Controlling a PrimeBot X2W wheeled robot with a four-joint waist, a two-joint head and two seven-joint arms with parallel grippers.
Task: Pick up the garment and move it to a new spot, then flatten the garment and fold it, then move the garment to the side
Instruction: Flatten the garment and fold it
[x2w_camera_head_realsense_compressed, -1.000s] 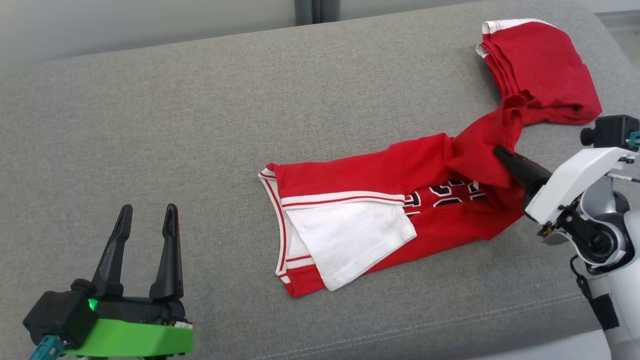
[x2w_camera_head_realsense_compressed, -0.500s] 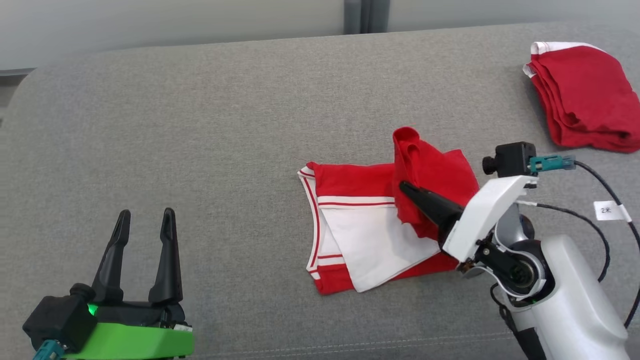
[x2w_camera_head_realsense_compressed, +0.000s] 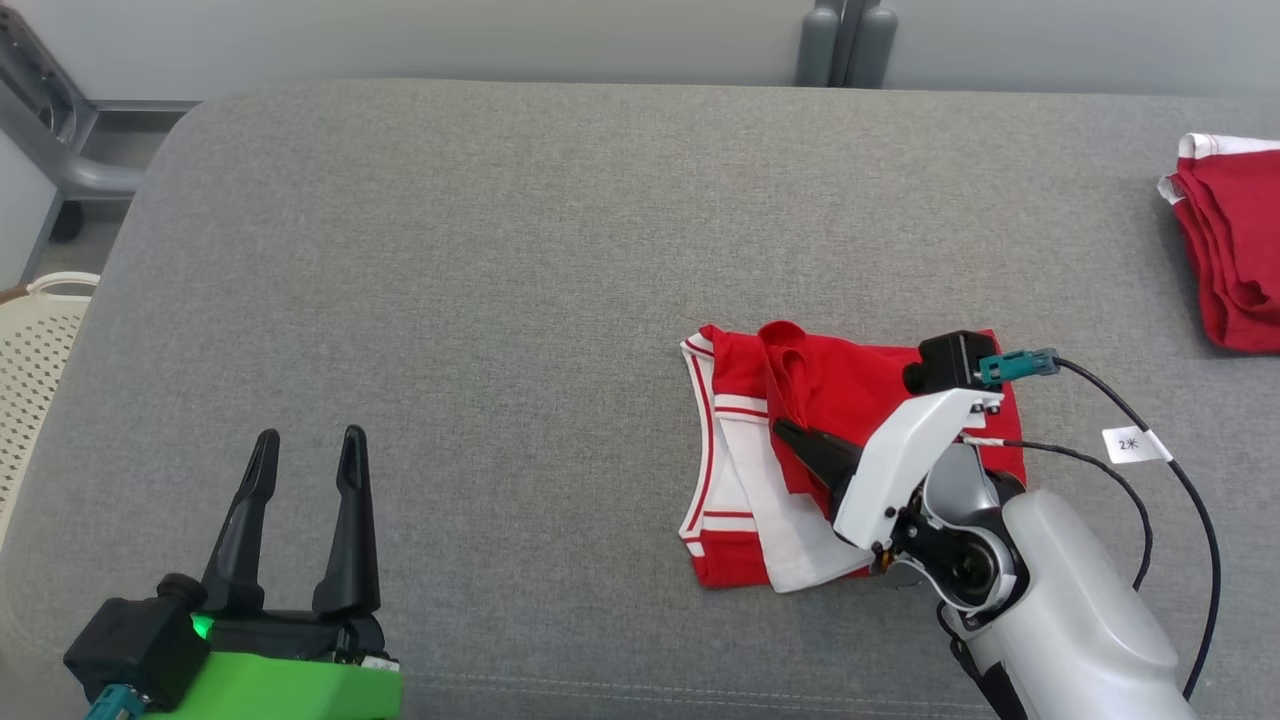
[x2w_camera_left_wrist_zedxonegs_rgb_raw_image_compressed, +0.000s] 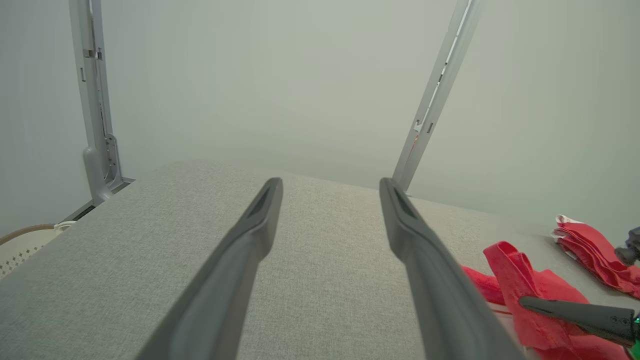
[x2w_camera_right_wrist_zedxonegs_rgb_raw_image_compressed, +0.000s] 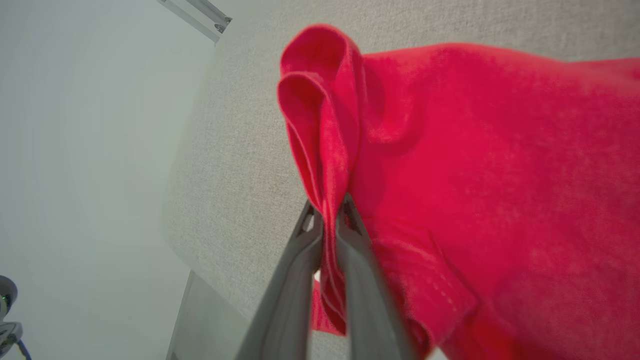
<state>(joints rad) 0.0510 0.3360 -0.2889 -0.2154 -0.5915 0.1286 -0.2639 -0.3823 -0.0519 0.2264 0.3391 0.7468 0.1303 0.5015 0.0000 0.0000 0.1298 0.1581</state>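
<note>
The garment (x2w_camera_head_realsense_compressed: 760, 430) is a red jersey with white panels and striped trim, lying partly folded on the grey cushioned surface (x2w_camera_head_realsense_compressed: 480, 260). My right gripper (x2w_camera_head_realsense_compressed: 783, 430) is shut on a bunched red fold of it, holding that fold over the white part. In the right wrist view the red cloth (x2w_camera_right_wrist_zedxonegs_rgb_raw_image_compressed: 450, 165) is pinched between the right gripper (x2w_camera_right_wrist_zedxonegs_rgb_raw_image_compressed: 330, 207) fingers. My left gripper (x2w_camera_head_realsense_compressed: 308, 440) stands open at the lower left, well away from the garment, with nothing in it. From the left wrist, the left gripper (x2w_camera_left_wrist_zedxonegs_rgb_raw_image_compressed: 330, 185) is spread wide and the garment (x2w_camera_left_wrist_zedxonegs_rgb_raw_image_compressed: 520, 280) lies at the right.
A second red cloth pile (x2w_camera_head_realsense_compressed: 1235, 250) lies at the far right of the surface. A cream perforated basket (x2w_camera_head_realsense_compressed: 35, 350) stands off the left edge. A grey metal frame (x2w_camera_head_realsense_compressed: 60, 130) and posts (x2w_camera_head_realsense_compressed: 845, 40) stand behind. A black cable with a tag (x2w_camera_head_realsense_compressed: 1135, 445) trails from my right wrist.
My right gripper has carried the red end of the garment leftward, folding it over the rest. The head camera has turned, shifting the whole scene. The left gripper stays open.
</note>
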